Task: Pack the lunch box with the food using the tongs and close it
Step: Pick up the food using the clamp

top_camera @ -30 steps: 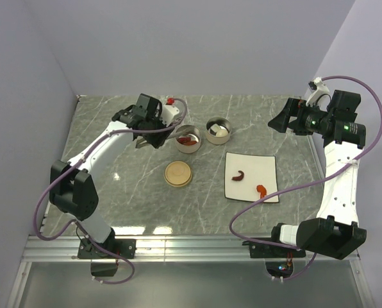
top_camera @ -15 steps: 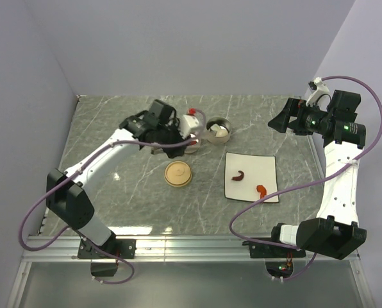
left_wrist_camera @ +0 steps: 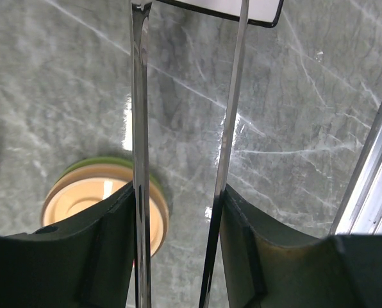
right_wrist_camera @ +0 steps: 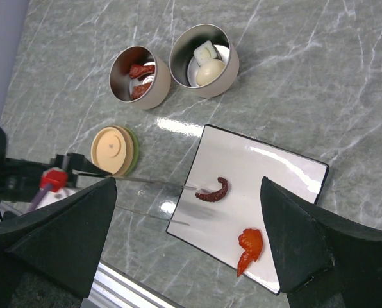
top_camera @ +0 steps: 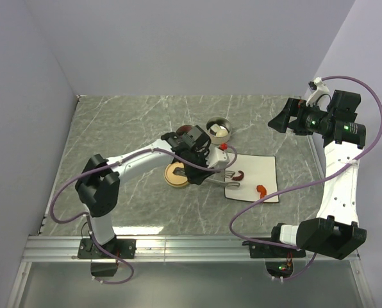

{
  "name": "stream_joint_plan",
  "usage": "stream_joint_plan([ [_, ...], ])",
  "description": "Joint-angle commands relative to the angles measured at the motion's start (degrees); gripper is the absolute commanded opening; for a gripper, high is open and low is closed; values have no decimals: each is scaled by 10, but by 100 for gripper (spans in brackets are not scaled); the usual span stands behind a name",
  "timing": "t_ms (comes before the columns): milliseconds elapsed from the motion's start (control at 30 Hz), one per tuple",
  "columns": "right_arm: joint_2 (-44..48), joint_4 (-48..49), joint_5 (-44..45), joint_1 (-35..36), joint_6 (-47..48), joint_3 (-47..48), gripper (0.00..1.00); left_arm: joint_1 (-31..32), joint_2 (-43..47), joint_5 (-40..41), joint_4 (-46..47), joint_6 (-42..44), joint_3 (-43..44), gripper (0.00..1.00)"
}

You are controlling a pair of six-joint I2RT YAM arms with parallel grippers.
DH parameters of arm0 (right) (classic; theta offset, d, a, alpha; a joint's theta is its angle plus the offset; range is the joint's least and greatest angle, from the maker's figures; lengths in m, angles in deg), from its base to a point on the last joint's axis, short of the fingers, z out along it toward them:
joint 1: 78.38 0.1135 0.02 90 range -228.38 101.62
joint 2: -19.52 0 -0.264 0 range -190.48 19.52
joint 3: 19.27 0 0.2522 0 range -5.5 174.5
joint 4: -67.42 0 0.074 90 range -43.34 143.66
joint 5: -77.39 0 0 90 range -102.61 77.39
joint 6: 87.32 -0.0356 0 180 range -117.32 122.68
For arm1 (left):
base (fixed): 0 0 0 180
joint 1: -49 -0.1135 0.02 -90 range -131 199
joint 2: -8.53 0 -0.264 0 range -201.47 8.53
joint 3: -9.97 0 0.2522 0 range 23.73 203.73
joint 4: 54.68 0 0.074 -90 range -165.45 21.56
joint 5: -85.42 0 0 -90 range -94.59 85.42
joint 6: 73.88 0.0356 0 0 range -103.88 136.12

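My left gripper (top_camera: 207,165) is part open around the silver tongs (right_wrist_camera: 154,184), its fingers (left_wrist_camera: 104,247) pressing on the two thin arms (left_wrist_camera: 140,128). The tongs stand apart, reaching over the left edge of the white plate (top_camera: 263,168). One tip lies at a dark red curved piece (right_wrist_camera: 215,191); the other ends at the plate's rim. An orange-red piece (right_wrist_camera: 249,247) lies nearer the plate's front. Two lunch box tins stand behind: one (right_wrist_camera: 132,86) holds red and brown food, the other (right_wrist_camera: 204,38) a white egg and a white piece. My right gripper (right_wrist_camera: 188,192) hangs open, high above the plate.
The tan lid with a green rim (right_wrist_camera: 114,151) lies flat left of the plate, partly under my left arm in the top view. A metal rail (left_wrist_camera: 370,186) runs along the table's near edge. Grey walls close in the left, back and right sides.
My left arm has swung from the tins at the back to the right and nearer, carrying the tongs to the plate's left edge. The right arm has not moved.
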Motion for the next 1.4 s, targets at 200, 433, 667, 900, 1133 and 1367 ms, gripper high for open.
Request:
stream_joint_plan([
  [200, 5, 2, -6, -4, 6, 6, 100, 15, -39, 21, 38, -6, 32, 52],
  [433, 4, 2, -8, -4, 5, 8, 100, 21, -58, 42, 46, -14, 48, 49],
  [667, 4, 2, -6, -4, 6, 9, 100, 33, -70, 64, 46, -10, 59, 44],
  [900, 2, 2, -5, -4, 7, 8, 100, 50, -71, 98, 46, -6, 56, 36],
  [1133, 3, 2, -6, -4, 7, 9, 100, 58, -51, 131, 46, -4, 57, 31],
  [1367, 5, 1, -5, -4, 6, 9, 100, 58, -13, 131, 44, -15, 56, 27],
])
